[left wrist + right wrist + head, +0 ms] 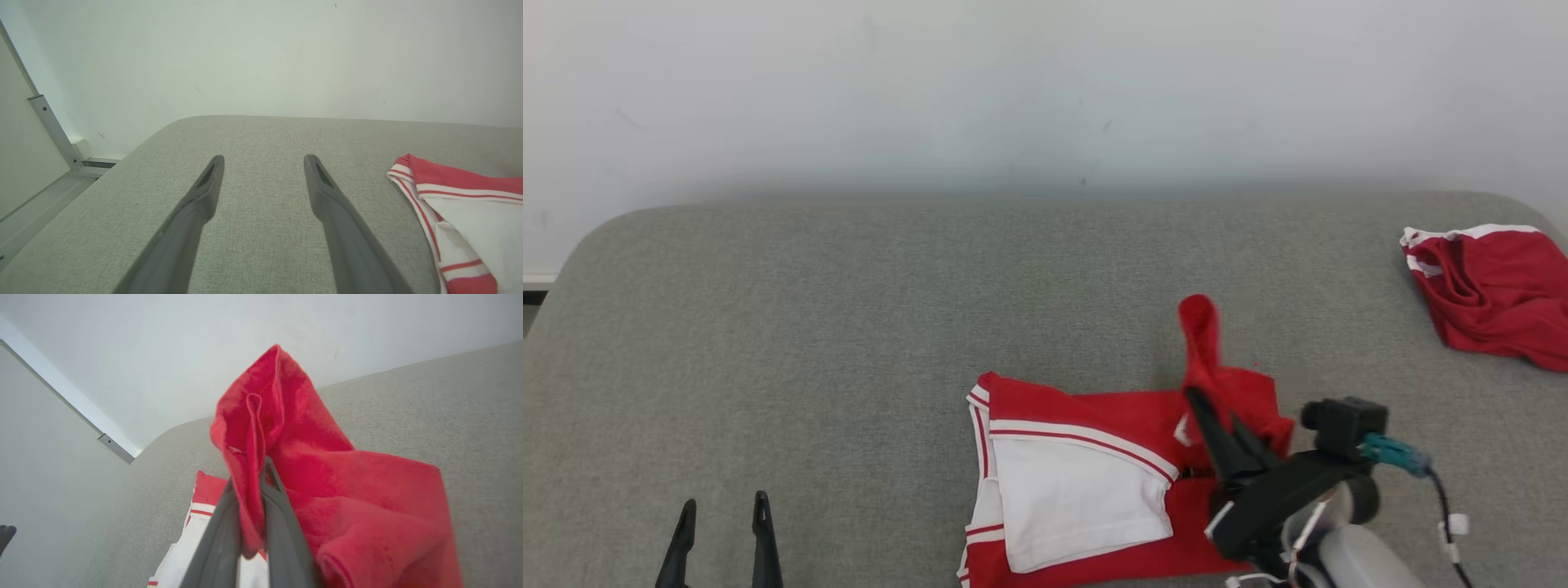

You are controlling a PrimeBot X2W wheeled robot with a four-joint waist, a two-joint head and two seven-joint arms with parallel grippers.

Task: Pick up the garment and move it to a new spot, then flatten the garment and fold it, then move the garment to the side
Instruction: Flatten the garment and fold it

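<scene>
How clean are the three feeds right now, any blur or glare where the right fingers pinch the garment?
Head view: even soft light, no glare, garment sharp where it lies flat but the raised red flap and right fingers blurred. Right wrist view: the red flap pinched in the right fingers is soft and smeared toward the lower right, very near the lens. Left wrist view: clear, the open left fingers and grey cushion in focus.

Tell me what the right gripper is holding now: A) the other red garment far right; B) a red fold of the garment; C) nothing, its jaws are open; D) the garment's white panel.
B: the right gripper is shut on a raised red fold of the garment.
</scene>
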